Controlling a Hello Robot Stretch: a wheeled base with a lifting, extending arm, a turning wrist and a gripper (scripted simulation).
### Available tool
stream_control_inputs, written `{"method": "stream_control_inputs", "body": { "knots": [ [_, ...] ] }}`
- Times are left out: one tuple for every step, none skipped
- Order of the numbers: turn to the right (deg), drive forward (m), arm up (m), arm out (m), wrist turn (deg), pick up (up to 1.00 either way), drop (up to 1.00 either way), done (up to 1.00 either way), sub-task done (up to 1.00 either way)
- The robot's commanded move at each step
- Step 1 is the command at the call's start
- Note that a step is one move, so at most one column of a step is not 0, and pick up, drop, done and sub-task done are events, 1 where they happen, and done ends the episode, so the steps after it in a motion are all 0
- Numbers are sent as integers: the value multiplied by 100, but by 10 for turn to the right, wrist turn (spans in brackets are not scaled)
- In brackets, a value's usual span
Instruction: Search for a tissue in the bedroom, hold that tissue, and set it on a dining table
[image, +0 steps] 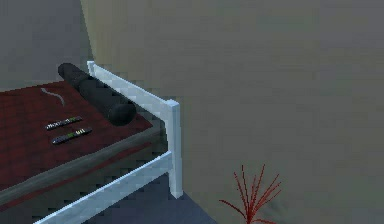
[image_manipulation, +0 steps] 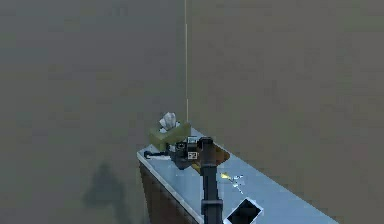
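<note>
- Tissue (image_manipulation: 172, 122): a crumpled white tuft stood up out of an olive-coloured box (image_manipulation: 163, 135), which rested on the far corner of a cabinet (image_manipulation: 285, 198) with a pale blue-grey top and brown sides, close to a plain tan wall.
- Any print on the box was too small to make out.
- The arm (image_manipulation: 210, 190) rose as a dark bar across the cabinet top. The two white squares (image_manipulation: 186, 150) at its end carried black marks too small to read.
- The gripper (image_manipulation: 158, 153) lay just below the box in the arm side view. With the box on the cabinet right behind it, I could not tell whether it held anything or touched the box.
- A flat dark phone (image_manipulation: 243, 211) with a pale edge lay on the cabinet top near the arm, and some small yellowish bits (image_manipulation: 228, 178) lay beside the arm.
- In the forward view, a bed (image: 175, 135) with a white frame and dark red cover bore a long black bolster (image: 95, 92) at its head.
- Two flat dark slabs (image: 62, 125) lay side by side on the cover, their pale markings too small to read.
- A red spiky plant (image: 252, 196) stood on the floor near the bed's corner post.
</note>
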Motion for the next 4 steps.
{"method": "stream_control_inputs", "body": {
  "knots": [
    [0, 0, 30, 0, 0, 0, 0, 0, 0],
    [0, 0, 0, 0, -450, 0, 0, 0, 0],
    [0, 0, 0, 0, -450, 0, 0, 0, 0],
    [0, 0, 0, 0, -30, 0, 0, 0, 0]
  ]
}}
